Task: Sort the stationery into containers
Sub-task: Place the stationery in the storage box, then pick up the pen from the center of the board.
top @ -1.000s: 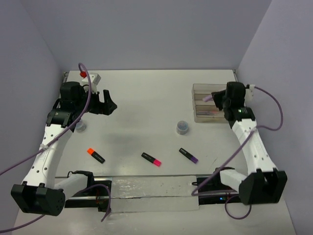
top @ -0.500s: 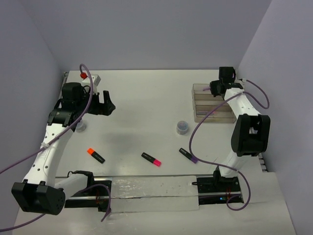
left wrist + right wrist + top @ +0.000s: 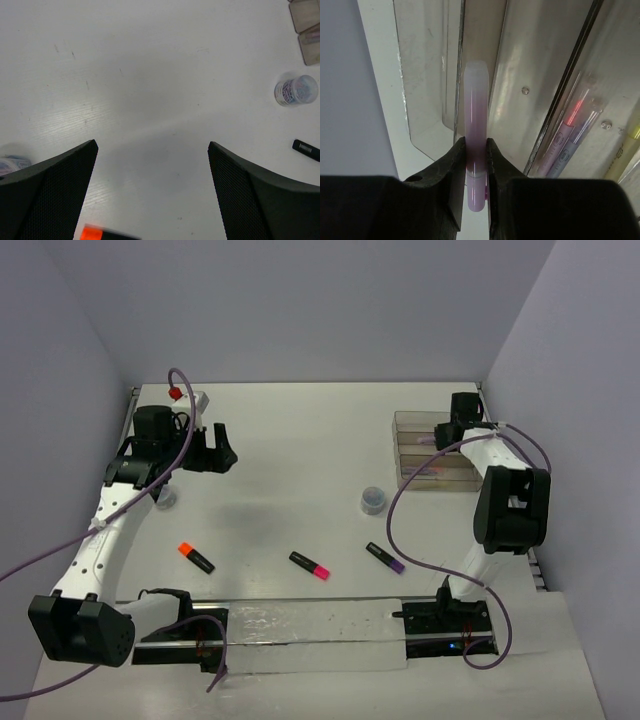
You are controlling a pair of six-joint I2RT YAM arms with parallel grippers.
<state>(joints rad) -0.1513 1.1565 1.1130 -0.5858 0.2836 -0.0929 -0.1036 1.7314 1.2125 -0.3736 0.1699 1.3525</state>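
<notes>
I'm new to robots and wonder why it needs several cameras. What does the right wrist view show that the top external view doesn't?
The right wrist view shows more closely the right gripper pinching a translucent lilac marker. Only the top external view shows the left gripper open and empty, plus an orange-capped black highlighter, a pink-capped black highlighter and a purple-capped black highlighter loose on the white table. Both show the clear plastic three-compartment tray.

The clear rectangular plastic tray (image 3: pixel 520 60) looks glossy and scuffed; the lilac marker (image 3: pixel 475 110) is smooth translucent plastic; the white desk (image 3: pixel 150 75) is matt, faintly grained.
</notes>
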